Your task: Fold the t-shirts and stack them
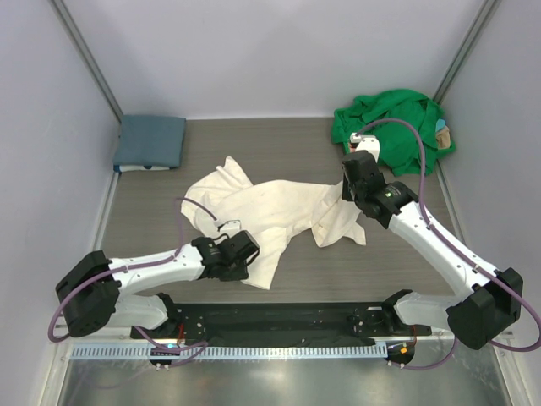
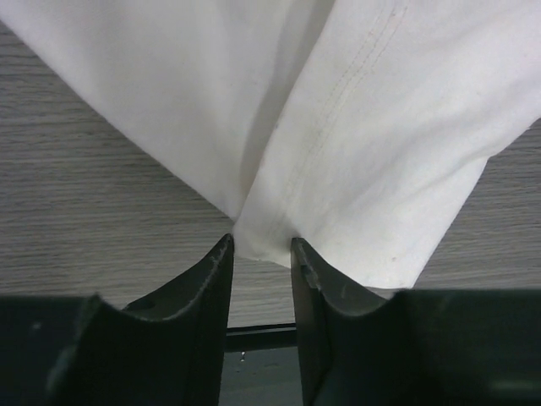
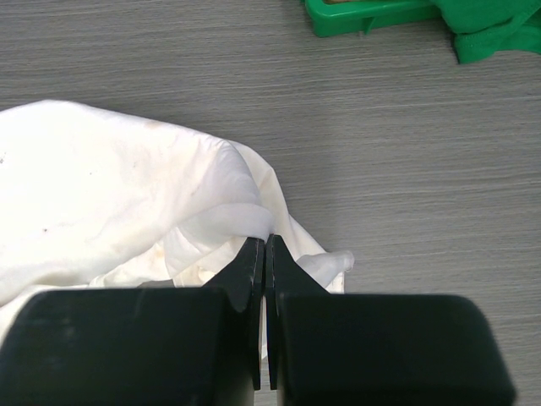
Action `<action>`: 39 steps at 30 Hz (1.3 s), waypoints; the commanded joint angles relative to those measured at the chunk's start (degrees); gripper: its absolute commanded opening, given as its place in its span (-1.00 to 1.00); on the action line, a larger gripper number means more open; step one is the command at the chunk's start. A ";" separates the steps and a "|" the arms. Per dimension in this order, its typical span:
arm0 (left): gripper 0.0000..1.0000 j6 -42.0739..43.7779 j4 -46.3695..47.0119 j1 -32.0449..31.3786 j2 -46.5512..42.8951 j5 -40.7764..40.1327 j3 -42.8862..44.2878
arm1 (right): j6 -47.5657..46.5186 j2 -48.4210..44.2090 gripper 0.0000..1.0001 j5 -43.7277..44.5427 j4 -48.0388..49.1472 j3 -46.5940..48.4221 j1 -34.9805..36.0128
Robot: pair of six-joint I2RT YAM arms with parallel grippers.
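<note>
A large cream-white t-shirt (image 1: pixel 275 211) lies crumpled in the middle of the table. My left gripper (image 1: pixel 243 255) is at its near edge. In the left wrist view the jaws stand apart, with the shirt's hem (image 2: pixel 338 152) reaching just between the fingertips (image 2: pixel 221 254). My right gripper (image 1: pixel 353 193) is at the shirt's right side, shut on a fold of the cream-white t-shirt (image 3: pixel 127 186). A slate-blue t-shirt (image 1: pixel 150 141) lies folded at the back left. A bright green t-shirt (image 1: pixel 390 125) is bunched at the back right and also shows in the right wrist view (image 3: pixel 499 30).
A rigid green tray (image 3: pixel 363 15) sits under the green shirt, with a bit of turquoise cloth (image 1: pixel 441 127) at its right. White walls close the back and sides. A black rail (image 1: pixel 279 317) runs along the near edge between the arm bases.
</note>
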 commanded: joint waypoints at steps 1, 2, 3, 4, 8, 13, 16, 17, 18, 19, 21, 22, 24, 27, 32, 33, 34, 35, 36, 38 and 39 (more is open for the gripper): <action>-0.34 -0.03 3.62 -0.29 1.12 0.30 0.21 | 0.42 -1.03 -0.98 0.20 2.31 -0.07 -0.14; -0.45 0.14 3.71 -0.29 1.55 0.56 0.30 | 0.42 -1.11 -0.98 0.28 2.31 -0.07 -0.14; -0.53 0.15 3.71 -0.29 1.73 0.65 0.47 | 0.33 -1.11 -0.98 0.28 2.23 -0.07 -0.14; -0.63 0.15 3.54 -0.29 1.73 0.65 0.65 | 0.33 -1.11 -0.97 0.28 2.23 -0.07 -0.05; -1.00 0.06 1.61 -0.29 1.12 0.13 1.88 | 0.33 -1.20 -0.97 0.46 2.23 -0.16 -0.23; -0.99 3.74 -8.56 -0.29 -2.91 -6.36 7.75 | 0.86 -2.07 -0.98 -0.41 2.31 0.10 -0.14; -0.99 6.46 -14.63 -1.17 -10.81 -12.85 13.38 | 2.26 -5.32 -0.98 -3.40 2.14 0.63 -0.14; -0.99 7.17 -15.53 -1.26 -13.18 -14.01 15.83 | 2.70 -7.86 -0.97 -4.02 2.05 0.80 -0.14; -1.00 8.48 -16.14 -1.35 -15.47 -15.42 17.07 | 3.32 -8.93 -0.98 -4.46 1.70 1.41 -0.14; -0.99 11.45 -17.19 -1.35 -19.93 -16.39 18.65 | 4.19 -10.15 -0.98 -5.24 0.74 1.85 -0.14; -1.00 16.55 -18.52 -1.35 -23.21 -18.86 24.69 | 4.73 -15.51 -0.98 -6.56 0.56 2.12 -0.14; -0.99 19.10 -20.79 -1.35 -25.05 -19.64 27.17 | 4.55 -17.96 -0.98 -7.70 1.17 1.95 -0.05; -0.99 25.70 -23.96 -1.35 -26.03 -23.68 35.22 | 3.15 -24.10 -0.98 -10.16 2.13 1.51 -0.05; -0.99 34.22 -27.75 -1.35 -26.74 -27.12 43.25 | -0.10 -31.40 -0.98 -14.91 3.72 1.68 -0.05; -0.99 48.81 -23.71 -1.35 -26.48 -28.95 57.06 | -5.28 -36.79 -0.97 -23.69 3.98 4.58 -0.05; -0.99 52.40 -23.45 -1.35 -25.43 -30.62 59.42 | -5.81 -37.06 -0.98 -24.58 3.64 6.58 -0.05; -0.99 54.70 -22.66 -1.35 -24.99 -30.72 61.28 | -6.43 -37.58 -0.98 -25.28 2.68 7.74 -0.05; -1.00 56.47 -21.96 -1.26 -24.46 -30.90 64.69 | -6.96 -37.85 -0.98 -25.99 2.32 8.97 -0.05; -0.99 58.05 -20.99 -1.35 -23.93 -30.90 66.03 | -8.27 -38.37 -0.98 -27.91 1.88 11.50 -0.05; -0.99 63.49 -17.83 -1.26 -23.49 -28.62 69.62 | -9.77 -40.30 -0.97 -28.72 1.79 14.67 -0.23; -1.00 65.34 -15.38 -1.26 -23.14 -28.09 70.43 | -11.51 -40.84 -0.98 -29.24 1.96 15.82 -0.32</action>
